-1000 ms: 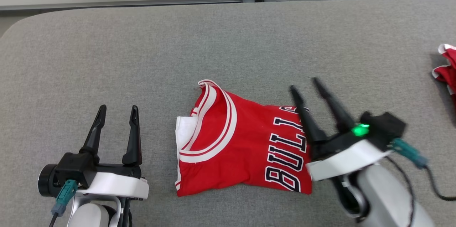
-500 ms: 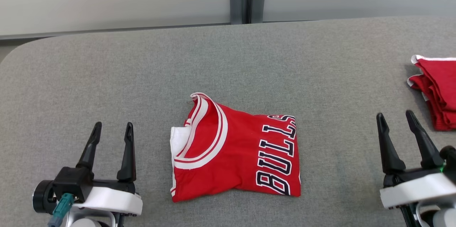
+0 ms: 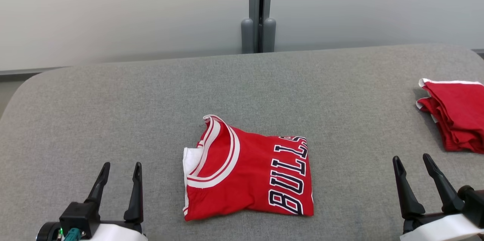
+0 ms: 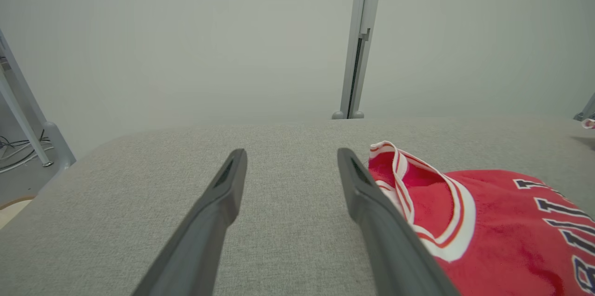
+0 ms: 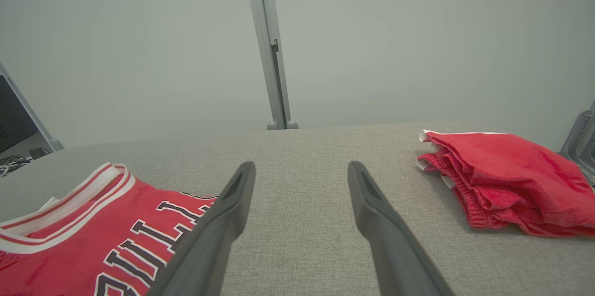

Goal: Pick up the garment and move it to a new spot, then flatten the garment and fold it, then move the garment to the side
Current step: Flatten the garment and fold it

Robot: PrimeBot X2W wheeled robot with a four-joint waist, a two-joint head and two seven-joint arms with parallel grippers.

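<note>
A folded red basketball jersey with white trim (image 3: 247,178) lies on the grey fabric-covered desk (image 3: 113,101).
My left tool (image 3: 122,165) and right tool (image 3: 411,157) flank it, both released and empty.

Table top (image 3: 113,112): grey woven cloth, matt, coarse-grained.
Jersey (image 3: 249,180): red knit cloth, smooth, faint sheen; white trim and dark-edged lettering lie flat on it.
Folded red garment (image 3: 457,120): red cloth, matt, softer nap, white edging.
Left gripper (image 3: 122,165), right gripper (image 3: 411,157): dark fingers, matt, smooth; white smooth shell behind.
Wall panels (image 3: 113,14): pale, smooth, matt.
Post (image 3: 259,6): grey, smooth, possibly painted metal.
</note>
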